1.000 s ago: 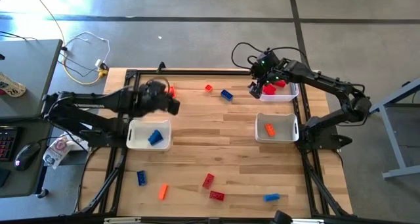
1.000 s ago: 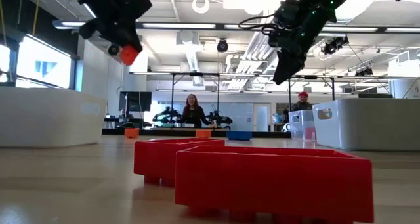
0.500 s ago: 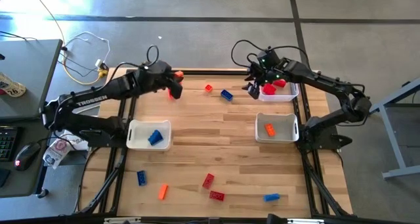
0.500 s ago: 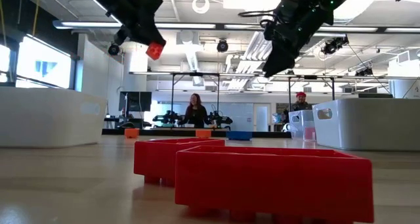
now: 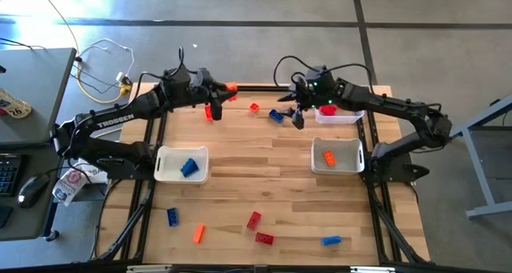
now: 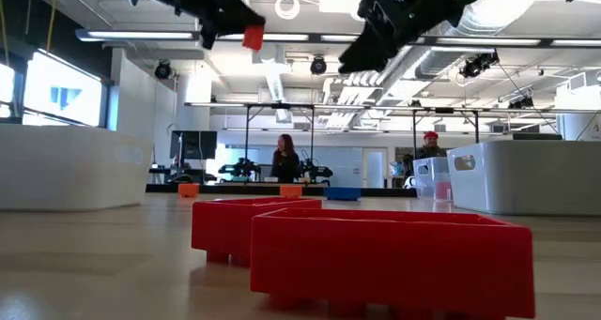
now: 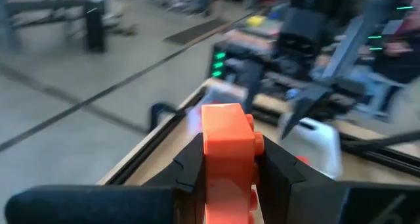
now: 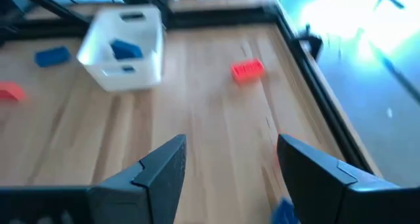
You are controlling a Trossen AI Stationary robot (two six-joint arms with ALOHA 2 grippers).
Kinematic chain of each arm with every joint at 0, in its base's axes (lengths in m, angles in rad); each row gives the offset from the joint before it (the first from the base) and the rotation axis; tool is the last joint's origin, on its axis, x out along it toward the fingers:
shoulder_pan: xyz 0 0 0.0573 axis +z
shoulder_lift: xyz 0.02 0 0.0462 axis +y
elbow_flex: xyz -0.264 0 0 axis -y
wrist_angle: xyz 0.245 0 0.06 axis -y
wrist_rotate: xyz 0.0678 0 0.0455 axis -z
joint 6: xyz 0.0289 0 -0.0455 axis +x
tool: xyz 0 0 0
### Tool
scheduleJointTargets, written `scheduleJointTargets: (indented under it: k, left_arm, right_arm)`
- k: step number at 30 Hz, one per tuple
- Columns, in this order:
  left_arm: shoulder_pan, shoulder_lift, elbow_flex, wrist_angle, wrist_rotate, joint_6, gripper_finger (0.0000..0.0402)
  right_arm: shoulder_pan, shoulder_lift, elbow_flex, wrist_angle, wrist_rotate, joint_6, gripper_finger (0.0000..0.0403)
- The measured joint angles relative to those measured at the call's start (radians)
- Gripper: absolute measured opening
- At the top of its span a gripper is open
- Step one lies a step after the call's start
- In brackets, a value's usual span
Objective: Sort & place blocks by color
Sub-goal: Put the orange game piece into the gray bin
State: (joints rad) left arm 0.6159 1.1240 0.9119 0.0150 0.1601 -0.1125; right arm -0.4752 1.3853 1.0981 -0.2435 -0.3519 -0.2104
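Note:
My left gripper [image 5: 226, 90] is high over the table's far edge, left of centre, shut on an orange block [image 5: 231, 87] that also shows in the low view [image 6: 253, 37] and the left wrist view [image 7: 226, 129]. My right gripper [image 5: 295, 114] hangs open and holds nothing, just left of the far-right white bin [image 5: 349, 115] with red blocks. Below it a blue block [image 5: 276, 115] lies flat on the wood. A small red block [image 5: 254, 107] and another red one [image 5: 209, 111] lie nearby. My left gripper pinches the orange block between its two fingers, on two opposite sides [image 7: 209, 159]. The fingers lie about level and point toward the table's right. The block sticks out past the fingertips [image 7: 187, 163] and is lifted clear of the table.
A white bin [image 5: 170, 172] with a blue block stands at the left, and a white bin [image 5: 350, 154] with an orange block at the right. Several loose red, orange and blue blocks lie near the front edge around [image 5: 254, 220]. A black frame [image 5: 264, 87] borders the table.
My left gripper has swung up and toward the far edge and the right, tipping from pointing down to about level, with the orange block still in its fingers. My right gripper has moved left, away from the red bin, tipped upward and stayed open.

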Motion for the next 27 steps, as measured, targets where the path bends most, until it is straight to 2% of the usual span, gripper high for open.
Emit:
scheduleJointTargets:
  k: [8,18,23,27]
  left_arm:
    - [-0.002,0.000,0.000,0.091,0.168,0.081,0.0074]
    - [-0.060,0.058,0.000,0.236,0.218,0.091,0.0074]
    - [-0.077,0.126,0.000,0.327,0.218,0.089,0.0074]
    - [-0.083,0.175,0.000,0.402,0.219,0.074,0.0074]
  right_arm:
    - [0.110,0.000,0.000,0.195,0.000,0.000,0.0224]
    - [0.208,0.003,0.000,0.361,0.020,-0.080,0.0224]
    - [0.222,0.003,0.000,0.382,0.127,-0.092,0.0224]
    - [0.222,0.003,0.000,0.382,0.142,-0.113,0.0224]
